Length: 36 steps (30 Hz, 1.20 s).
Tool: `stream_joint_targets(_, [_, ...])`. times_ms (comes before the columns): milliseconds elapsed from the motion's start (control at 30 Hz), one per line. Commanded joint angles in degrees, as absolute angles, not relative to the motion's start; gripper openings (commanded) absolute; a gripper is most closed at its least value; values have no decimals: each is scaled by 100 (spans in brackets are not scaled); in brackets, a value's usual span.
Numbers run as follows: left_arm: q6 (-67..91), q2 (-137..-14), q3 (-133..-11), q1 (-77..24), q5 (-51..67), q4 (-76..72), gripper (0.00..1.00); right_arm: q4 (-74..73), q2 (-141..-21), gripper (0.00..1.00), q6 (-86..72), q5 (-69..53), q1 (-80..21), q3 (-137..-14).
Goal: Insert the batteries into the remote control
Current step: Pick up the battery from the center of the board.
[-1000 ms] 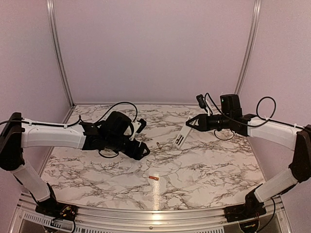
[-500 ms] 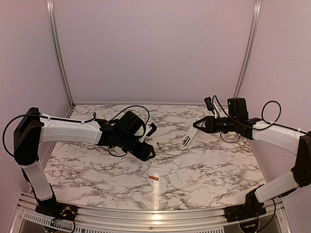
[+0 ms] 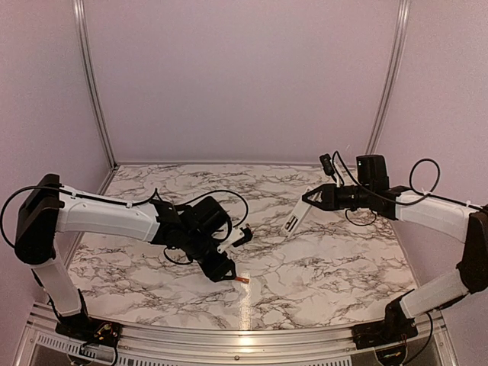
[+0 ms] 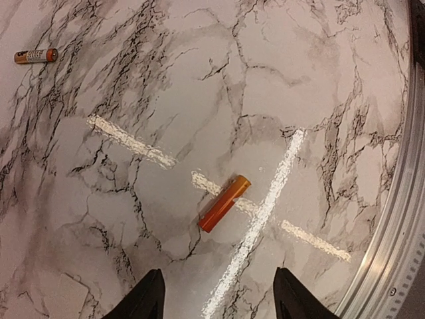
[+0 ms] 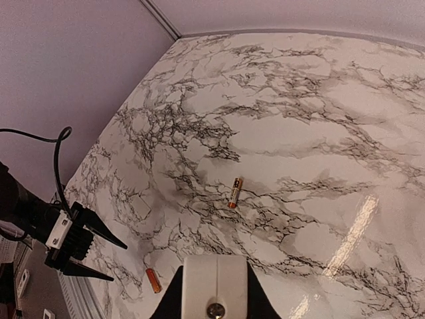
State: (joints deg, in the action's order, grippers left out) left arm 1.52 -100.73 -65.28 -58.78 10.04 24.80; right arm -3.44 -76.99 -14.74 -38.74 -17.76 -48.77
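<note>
One copper-brown battery (image 4: 224, 203) lies on the marble table just ahead of my open left gripper (image 4: 222, 304), between the lines of its two black fingers and not touched. It also shows in the top view (image 3: 242, 280) beside the left gripper (image 3: 223, 270). The second battery (image 4: 36, 56) lies farther off, and the right wrist view shows it (image 5: 234, 192) too. My right gripper (image 3: 309, 197) is shut on the white remote control (image 3: 292, 219) and holds it tilted above the table at right. The remote's end (image 5: 214, 282) fills the bottom of the right wrist view.
The marble table (image 3: 328, 267) has a metal rail (image 4: 398, 219) along its near edge, close to the near battery. Purple walls enclose the back and sides. The left arm's cable (image 3: 229, 200) loops above its wrist.
My left arm has swung toward the near edge and lowered, going from beside the far battery to just behind the near battery. The right gripper shifted slightly right, still holding the remote.
</note>
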Motion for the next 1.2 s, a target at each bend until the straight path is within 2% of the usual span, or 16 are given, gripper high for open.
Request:
stream_joint_targets(0, [-171,-10207,-6771,-5891,964,2783,54,-179,-7712,0,-1410,-3974,-1745,-4904])
stream_joint_targets(433, [-172,-10582,-6755,-6179,375,3127,28,-154,-7772,0,-1370,-4094,-1736,-4882])
stream_joint_targets(600, [301,-10378,-6451,-6214,547,2578,22,221,-7992,0,-1613,-4621,-1829,-4642])
stream_joint_targets(1167, [1219,-10260,-6012,-6522,808,1510,10,343,-8027,0,-1709,-4458,-2118,-4491])
